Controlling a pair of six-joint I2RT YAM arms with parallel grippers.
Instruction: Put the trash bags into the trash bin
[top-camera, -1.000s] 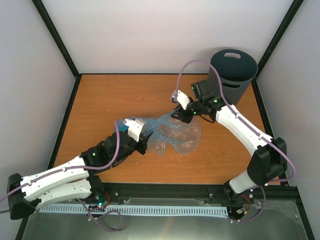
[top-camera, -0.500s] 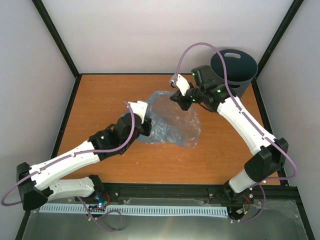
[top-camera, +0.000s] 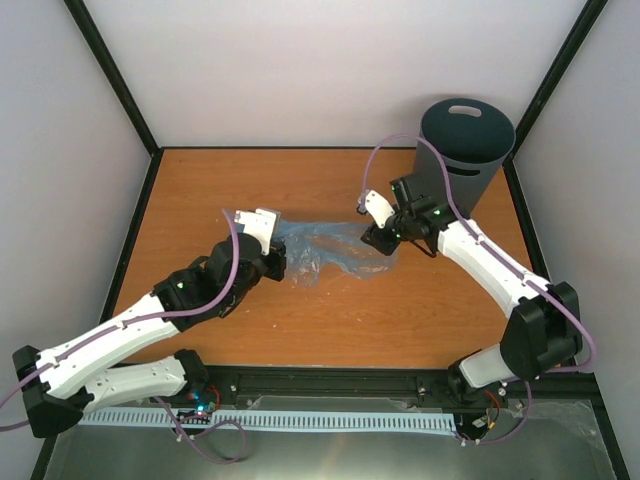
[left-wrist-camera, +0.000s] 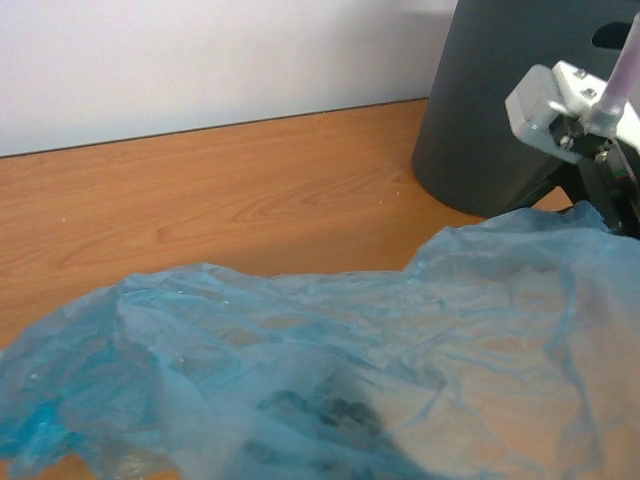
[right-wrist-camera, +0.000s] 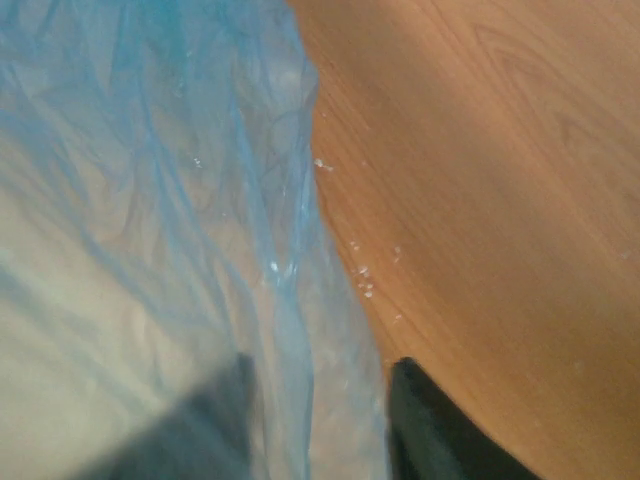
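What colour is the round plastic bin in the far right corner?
Dark grey, no pattern. The round plastic bin shows best in the top external view.

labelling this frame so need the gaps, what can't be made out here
- left gripper fingertips: the trash bag covers them in the top and left wrist views.
- right gripper: fingers blurred, cut by the right wrist view's bottom edge.

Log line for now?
dark grey round bin upright | thin light-blue plastic bag outside it | left jaws shut on bag | right jaws open
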